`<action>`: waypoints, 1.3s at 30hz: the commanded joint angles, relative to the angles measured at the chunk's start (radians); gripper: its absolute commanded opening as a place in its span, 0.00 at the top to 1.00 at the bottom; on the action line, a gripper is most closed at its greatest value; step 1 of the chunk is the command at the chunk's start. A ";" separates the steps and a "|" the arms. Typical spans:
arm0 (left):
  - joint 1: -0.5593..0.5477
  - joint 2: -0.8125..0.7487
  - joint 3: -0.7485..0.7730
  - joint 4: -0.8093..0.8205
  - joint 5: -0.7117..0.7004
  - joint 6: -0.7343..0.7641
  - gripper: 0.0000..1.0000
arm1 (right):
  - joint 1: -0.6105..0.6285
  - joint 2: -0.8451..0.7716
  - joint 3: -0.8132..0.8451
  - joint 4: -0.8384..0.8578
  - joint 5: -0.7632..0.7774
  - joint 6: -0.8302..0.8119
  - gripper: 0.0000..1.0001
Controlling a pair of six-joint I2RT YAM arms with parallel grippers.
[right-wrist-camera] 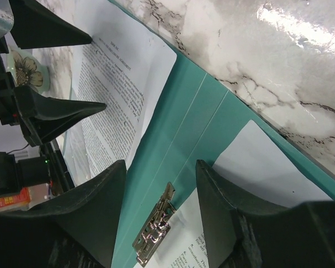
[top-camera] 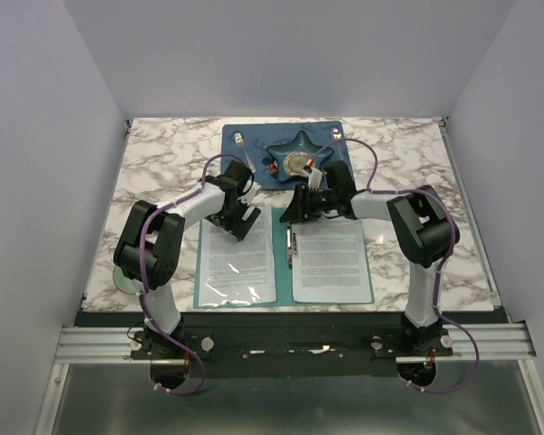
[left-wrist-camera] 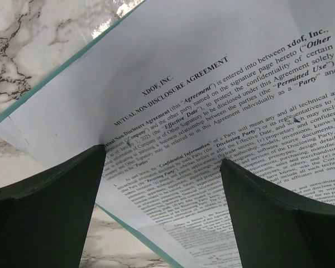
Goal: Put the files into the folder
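The teal folder (top-camera: 284, 276) lies open and flat at the table's near middle, with its silver clip (top-camera: 292, 243) at the spine. One stack of printed white files (top-camera: 238, 258) lies on its left half, another (top-camera: 331, 258) on its right half. My left gripper (top-camera: 245, 220) is open and empty over the top of the left sheets (left-wrist-camera: 212, 111), one corner of which overhangs the folder edge (left-wrist-camera: 56, 75). My right gripper (top-camera: 295, 213) is open and empty above the spine, its jaws either side of the clip (right-wrist-camera: 154, 226). The folder (right-wrist-camera: 184, 123) and both stacks (right-wrist-camera: 117, 84) (right-wrist-camera: 262, 162) show there.
A dark blue placemat (top-camera: 245, 145) with a star dish (top-camera: 295, 161) and a silver utensil (top-camera: 245, 152) lies just behind the folder. A round flowered coaster (top-camera: 127, 279) sits at the left table edge. The marble table (top-camera: 417, 163) ends in a metal rail at the front.
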 commanded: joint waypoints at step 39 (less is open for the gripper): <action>-0.001 -0.033 -0.025 0.030 -0.049 0.009 0.01 | 0.022 -0.076 -0.114 0.202 -0.150 0.142 0.40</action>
